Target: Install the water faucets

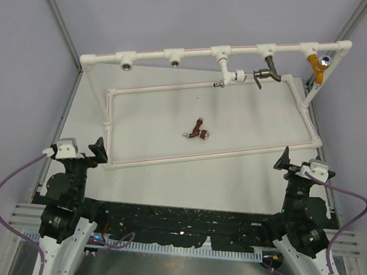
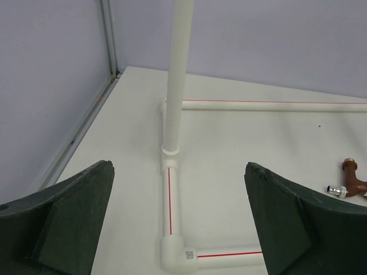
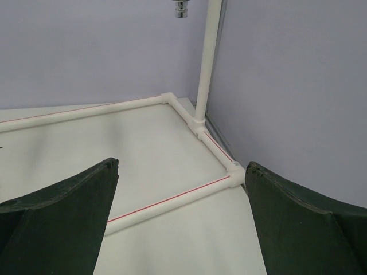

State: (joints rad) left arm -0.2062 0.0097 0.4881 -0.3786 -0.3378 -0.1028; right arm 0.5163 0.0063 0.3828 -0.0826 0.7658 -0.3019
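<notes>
A reddish-brown faucet (image 1: pixel 197 132) lies loose on the table inside the white pipe frame (image 1: pixel 112 98); it also shows at the right edge of the left wrist view (image 2: pixel 351 182). A white faucet (image 1: pixel 232 76) with a silver tip hangs from a tee on the raised rail (image 1: pixel 198 53). My left gripper (image 1: pixel 99 151) is open and empty at the frame's near left corner (image 2: pixel 175 252). In the left wrist view the left gripper (image 2: pixel 179 166) frames that corner. My right gripper (image 1: pixel 283 160) is open and empty at the near right corner (image 3: pixel 236 175), as the right wrist view (image 3: pixel 182 164) shows.
A dark grey faucet (image 1: pixel 265 74) and a yellow faucet with a blue-and-silver knob (image 1: pixel 319 62) hang on the rail. Two tee sockets (image 1: pixel 126 60) at the rail's left hold nothing. Upright pipes (image 2: pixel 178 74) (image 3: pixel 209 57) rise at the frame's sides. Grey walls enclose the table.
</notes>
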